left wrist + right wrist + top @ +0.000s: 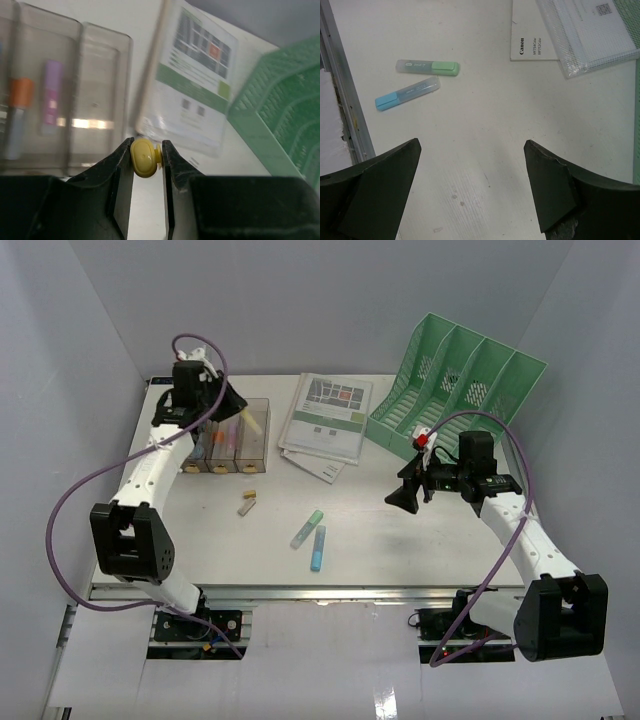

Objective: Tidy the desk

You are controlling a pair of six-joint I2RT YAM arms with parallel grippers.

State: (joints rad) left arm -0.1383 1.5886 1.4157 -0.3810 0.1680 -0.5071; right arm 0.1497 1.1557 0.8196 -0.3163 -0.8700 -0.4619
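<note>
L gripper (146,150) clamped on a yellow marker (144,157), up over the tray (252,443) at the desk's far-left. R gripper (471,147) has jaws wide apart w/ nothing between, hovering over bare desk (400,540) right of centre. Desk fills the area ahead of both arm bases. Green marker (427,67) & blue marker (407,93) lie close together near the front rail (330,590). Papers (325,420) & rack (455,385) at the back.
</note>
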